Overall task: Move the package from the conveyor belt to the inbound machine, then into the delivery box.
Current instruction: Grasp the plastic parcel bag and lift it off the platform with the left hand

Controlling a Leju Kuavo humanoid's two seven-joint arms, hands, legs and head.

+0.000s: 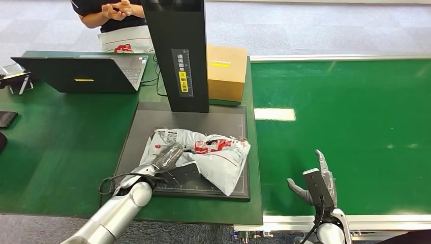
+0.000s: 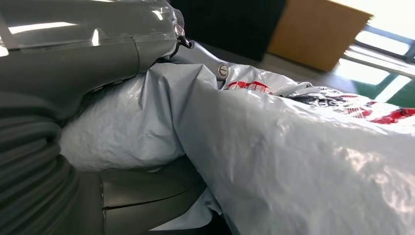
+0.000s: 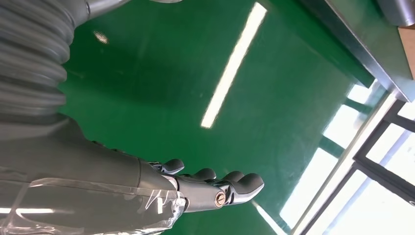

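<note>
Gripping white package (image 1: 213, 155) with red printing: left hand (image 1: 167, 157).

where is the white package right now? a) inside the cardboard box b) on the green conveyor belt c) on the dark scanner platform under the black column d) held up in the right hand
c: the package lies on the dark platform in front of the black column, with the left hand gripping its near edge, while the right hand hangs open over the conveyor belt.
</note>
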